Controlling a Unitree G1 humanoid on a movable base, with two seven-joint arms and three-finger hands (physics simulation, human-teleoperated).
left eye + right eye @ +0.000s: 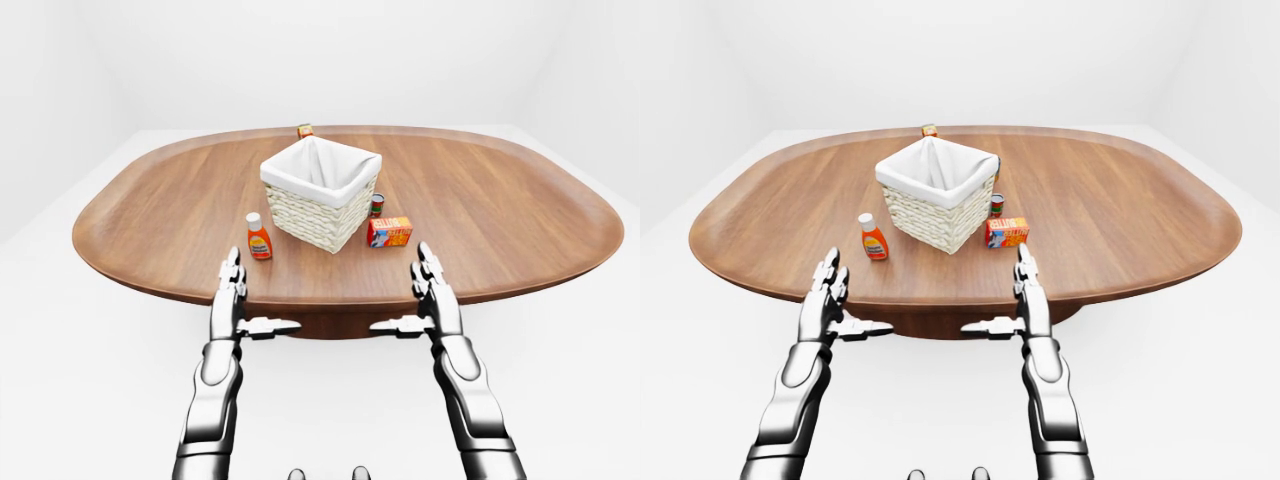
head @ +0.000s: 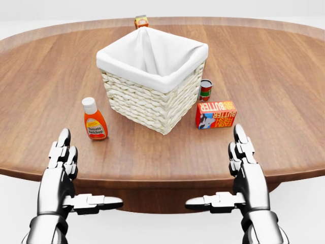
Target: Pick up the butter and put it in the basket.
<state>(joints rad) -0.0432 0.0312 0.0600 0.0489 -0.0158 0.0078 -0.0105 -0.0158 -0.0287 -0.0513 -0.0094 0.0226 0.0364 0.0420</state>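
- the counter [image 2: 284,76], a broad oval of brown wood, ran across the whole head view above both robot hands, its near edge lying just under their fingertips.
- the basket [image 2: 152,96], pale wicker with a white cloth lining, stood on the counter above and between the two robot hands, one corner turned toward them; it held nothing that could be seen.
- the left robot hand [image 2: 63,178] hung at the counter's near edge, released, fingers straight and pointing up the view, thumb stuck out toward the other hand, holding nothing.
- the right robot hand [image 2: 244,175] mirrored it on the other side, likewise released and empty.
- the butter [image 2: 216,115], a red and orange box, lay on the counter just above the right robot hand, apart from its fingertips and beside the basket's right corner.
- the ketchup bottle [image 2: 94,121] stood upright above the left robot hand.
- a small can [image 2: 205,90] stood just above the butter, near the basket.
- a small carton [image 2: 141,21] sat just above the basket's far corner, far from both robot hands.
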